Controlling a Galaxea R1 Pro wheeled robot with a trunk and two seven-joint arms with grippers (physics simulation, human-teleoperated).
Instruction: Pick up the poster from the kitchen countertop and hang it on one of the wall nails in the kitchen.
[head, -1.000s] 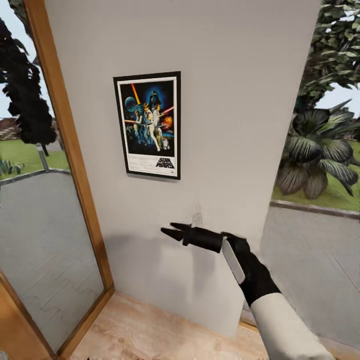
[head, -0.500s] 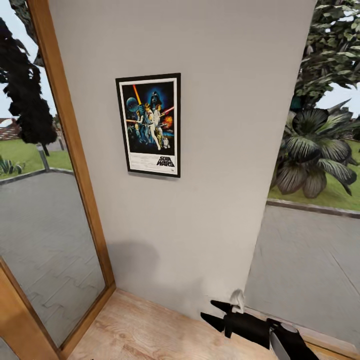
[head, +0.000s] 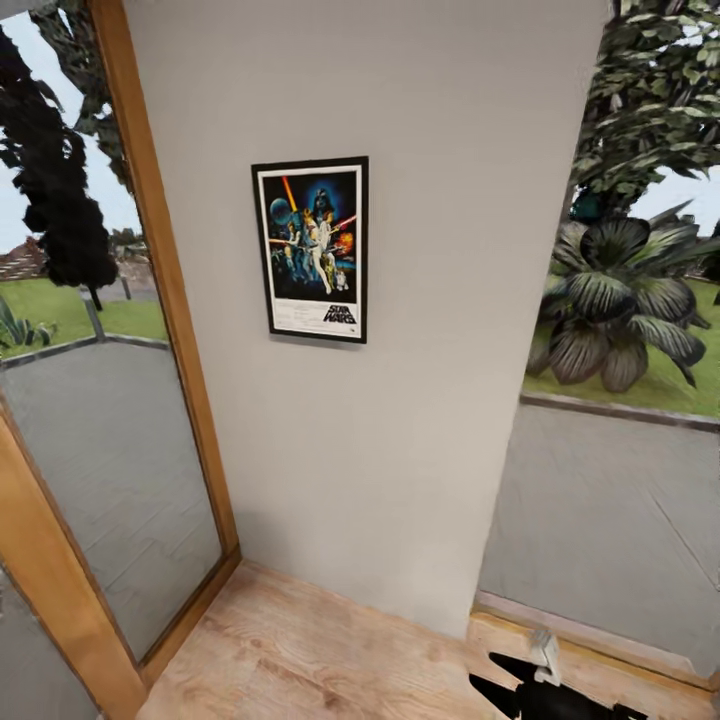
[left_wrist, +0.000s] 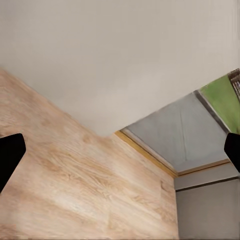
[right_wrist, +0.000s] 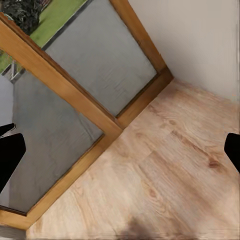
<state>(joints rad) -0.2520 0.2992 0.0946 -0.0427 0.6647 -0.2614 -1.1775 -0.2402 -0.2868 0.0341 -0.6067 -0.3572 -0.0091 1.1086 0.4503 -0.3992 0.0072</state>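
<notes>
Right gripper sat way down low at the bottom of the head view, black fingers spread apart with nothing between them. Left gripper was splayed wide too, fingertips at the wrist view's edges, nothing held.

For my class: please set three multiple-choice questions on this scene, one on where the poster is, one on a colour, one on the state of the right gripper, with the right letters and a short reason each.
1. Where is the poster?
A. Flat on the floor
B. Up on the grey wall
C. Leaning on the window

2. What colour is the poster's frame?
A. Black
B. Gold
C. Red

3. In what state is the right gripper?
A. Shut on the poster
B. Open and holding nothing
C. Pressed flat on the wall

Answers: 1 B, the head view shows it upright on the wall between the wood-framed window and the garden view. 2 A, a black edge surrounds the white border. 3 B, its fingers are spread apart low over the wooden floor.
</notes>
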